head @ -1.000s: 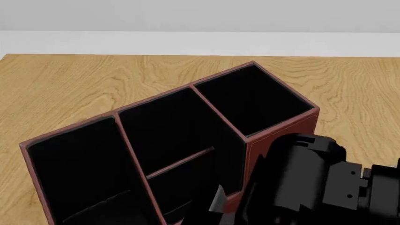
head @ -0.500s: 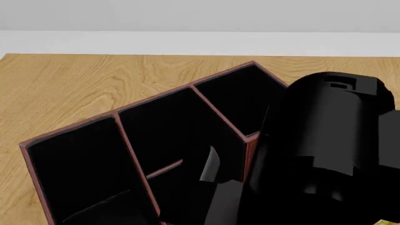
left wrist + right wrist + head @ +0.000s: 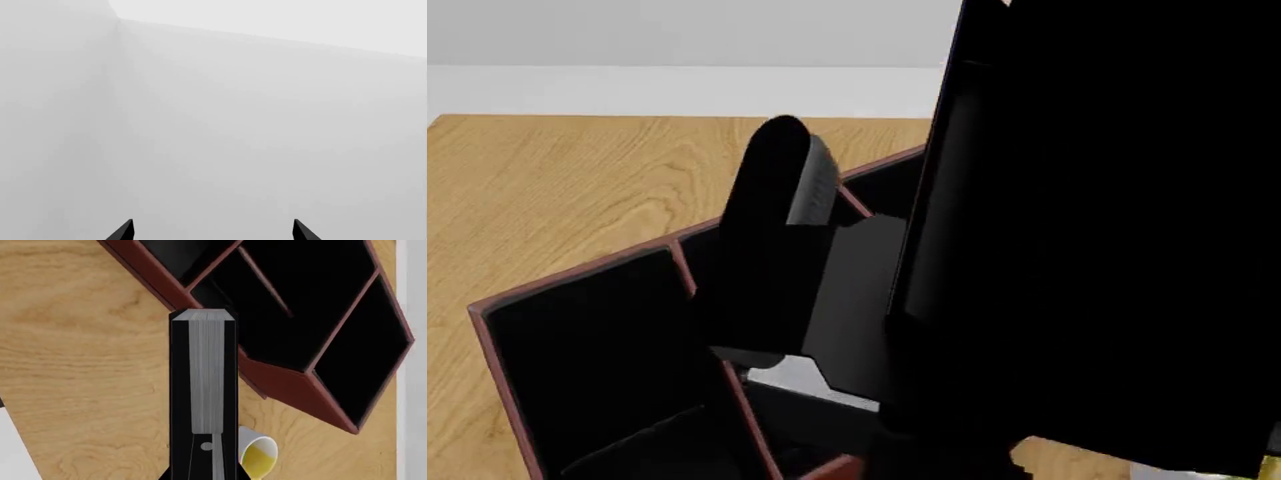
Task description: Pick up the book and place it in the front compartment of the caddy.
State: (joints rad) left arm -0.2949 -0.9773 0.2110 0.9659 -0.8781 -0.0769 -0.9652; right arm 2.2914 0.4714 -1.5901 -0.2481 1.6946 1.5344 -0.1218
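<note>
The right gripper (image 3: 205, 460) was clamped on the book (image 3: 205, 375), fingers pressed to both black covers, grey page edges facing the wrist camera. The book hung in the air above the wooden table (image 3: 80, 390), its far end over the caddy's (image 3: 293, 385) red-brown near wall. A yellow-lined mug (image 3: 257, 457) lay on the table just beside the book's line, near the caddy's wall. From the head, the right arm (image 3: 1094, 240) blocked much of the caddy (image 3: 494, 330). The left gripper (image 3: 212, 231) showed two fingertips (image 3: 122, 231) spread apart, holding nothing, facing a blank wall.
</note>
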